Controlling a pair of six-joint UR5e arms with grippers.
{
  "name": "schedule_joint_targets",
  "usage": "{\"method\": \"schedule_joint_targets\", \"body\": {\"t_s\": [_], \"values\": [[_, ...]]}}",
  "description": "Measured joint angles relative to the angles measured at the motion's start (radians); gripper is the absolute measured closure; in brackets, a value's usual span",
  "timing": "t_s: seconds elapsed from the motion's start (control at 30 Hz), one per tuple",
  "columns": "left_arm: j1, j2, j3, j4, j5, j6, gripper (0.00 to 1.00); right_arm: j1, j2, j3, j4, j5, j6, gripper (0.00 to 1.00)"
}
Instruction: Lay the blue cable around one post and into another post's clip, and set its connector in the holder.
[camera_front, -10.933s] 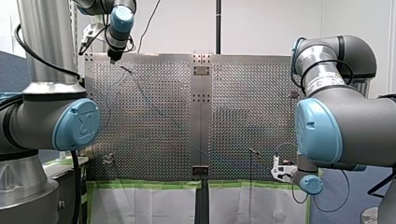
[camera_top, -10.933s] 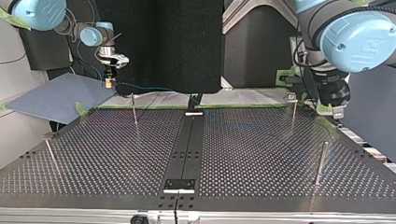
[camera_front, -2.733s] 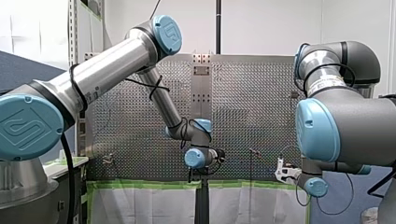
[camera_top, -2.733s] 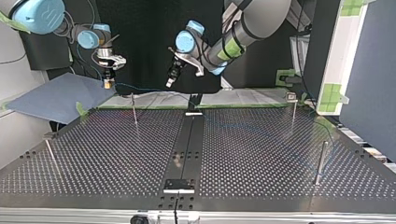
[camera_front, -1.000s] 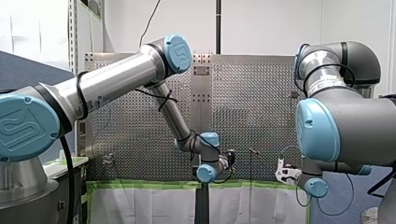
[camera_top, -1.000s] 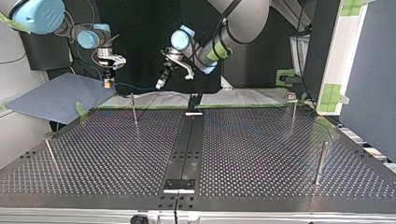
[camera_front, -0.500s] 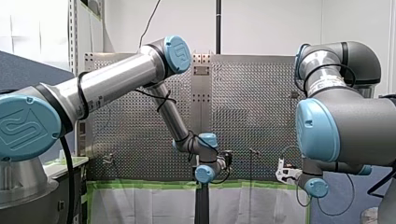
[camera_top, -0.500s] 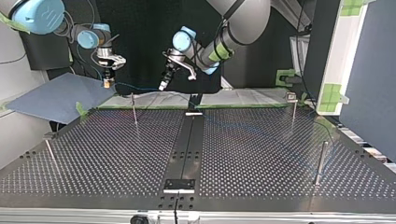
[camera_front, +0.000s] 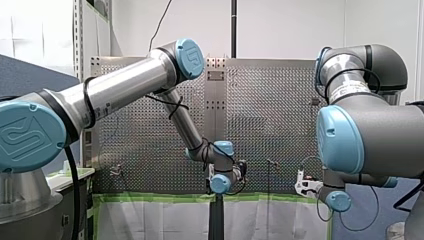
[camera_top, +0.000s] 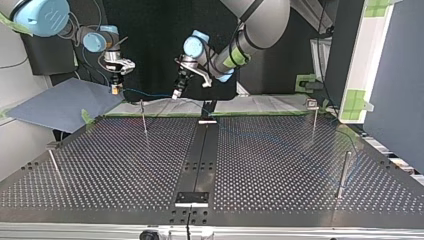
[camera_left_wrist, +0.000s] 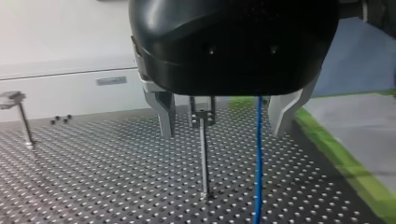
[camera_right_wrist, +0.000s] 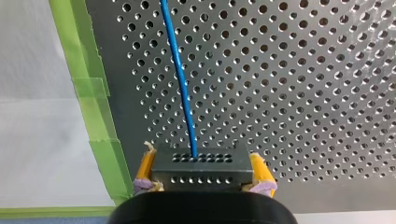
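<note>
My right gripper (camera_right_wrist: 201, 164) is shut, its yellow pads clamping the dark grey connector (camera_right_wrist: 200, 167). The blue cable (camera_right_wrist: 180, 84) runs out of the connector over the perforated table. In the top view my right gripper (camera_top: 116, 88) hangs at the back left, and the cable (camera_top: 150, 94) stretches from it toward my left gripper (camera_top: 176, 93). My left gripper (camera_left_wrist: 223, 131) is open, with the cable (camera_left_wrist: 258, 158) hanging between its metal fingers, close to one of them. A thin post (camera_left_wrist: 203, 154) with a clip on top stands just ahead of it.
More posts stand on the table (camera_top: 280, 165) in the top view: one at the back left (camera_top: 143, 116), two at the right (camera_top: 314, 120) (camera_top: 343, 172), one at the near left (camera_top: 54, 165). A black plate (camera_top: 191, 198) sits at the near middle edge. Green tape (camera_right_wrist: 93, 107) lines the table's edge.
My left gripper has shifted far across and come down a long way toward the cable. My right arm holds still with the connector.
</note>
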Motion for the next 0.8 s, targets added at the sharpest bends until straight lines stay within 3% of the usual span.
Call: {"method": "schedule_joint_targets", "body": {"t_s": [0.33,0.47,0.6,0.8], "values": [[0.006,0.000,0.005,-0.009,-0.006,0.006,0.00,0.001,0.001,0.000,0.000,-0.001,-0.001,1.00],[0.009,-0.007,0.019,-0.013,-0.029,0.009,0.00,0.002,0.001,0.000,0.000,-0.002,-0.001,1.00],[0.012,-0.036,0.052,-0.041,-0.064,0.037,0.00,0.002,0.001,0.000,0.001,-0.003,-0.002,1.00],[0.015,-0.050,0.097,-0.091,-0.080,0.059,0.00,0.002,0.002,0.000,0.004,-0.003,-0.003,1.00]]}}
